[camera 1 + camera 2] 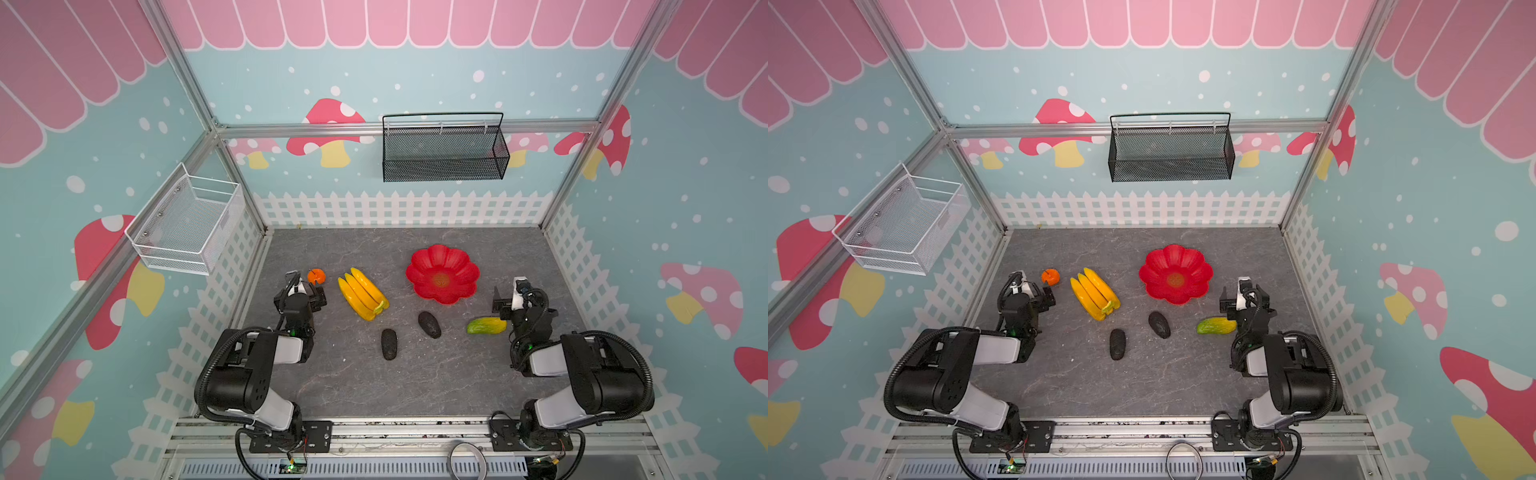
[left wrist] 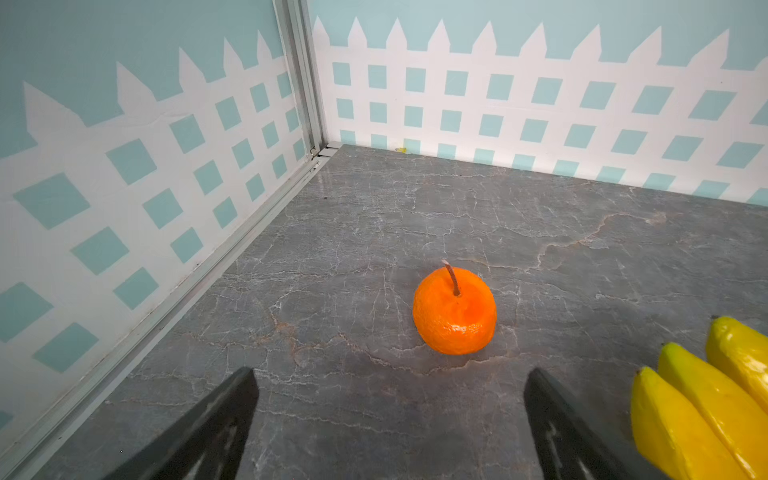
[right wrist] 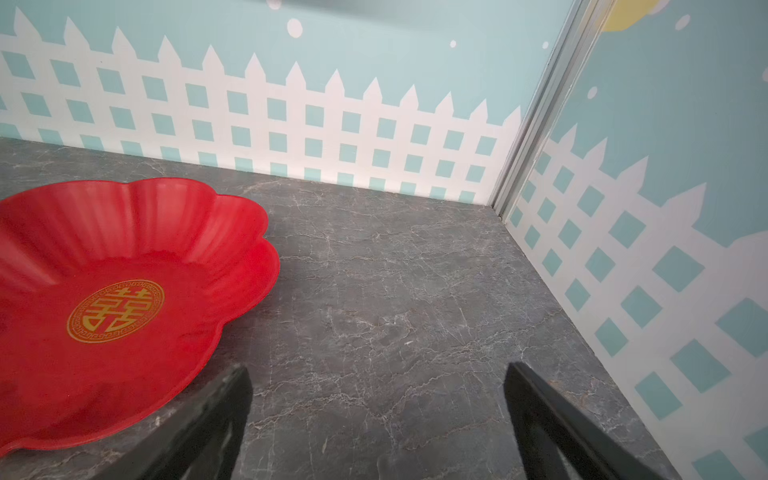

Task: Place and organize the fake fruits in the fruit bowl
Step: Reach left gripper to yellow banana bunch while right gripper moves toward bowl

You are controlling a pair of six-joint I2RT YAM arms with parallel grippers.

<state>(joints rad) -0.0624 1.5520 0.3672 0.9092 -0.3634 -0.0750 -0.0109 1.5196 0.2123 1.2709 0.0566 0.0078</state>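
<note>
Left wrist view shows the left gripper (image 2: 390,374) with its two dark fingers spread wide and nothing between them. Only the finger tips enter the frame. Just beyond the gap the orange (image 2: 455,311) sits stem up on the grey marbled table (image 2: 374,208), clear of both fingers. Beside it the banana bunch (image 2: 706,407) is cut off by the frame edge, so only three yellow ends show.

In the right wrist view the right gripper (image 3: 378,368) is also spread wide and empty, over bare table. The fruit bowl (image 3: 232,232) lies just beside it, red and scalloped, with a gold emblem at its centre. Part of the bowl runs out of frame, and one finger tip is just clear of its near rim in the picture.

In both top views the left gripper covers part of the orange. The banana bunch lies between the orange and the bowl. Two avocados (image 1: 389,344) (image 1: 429,324) lie apart from each other on the table, nearer the arm bases. The mango (image 1: 486,325) lies close to the right arm, which hides its right end. All the fruits are outside the bowl.
</note>
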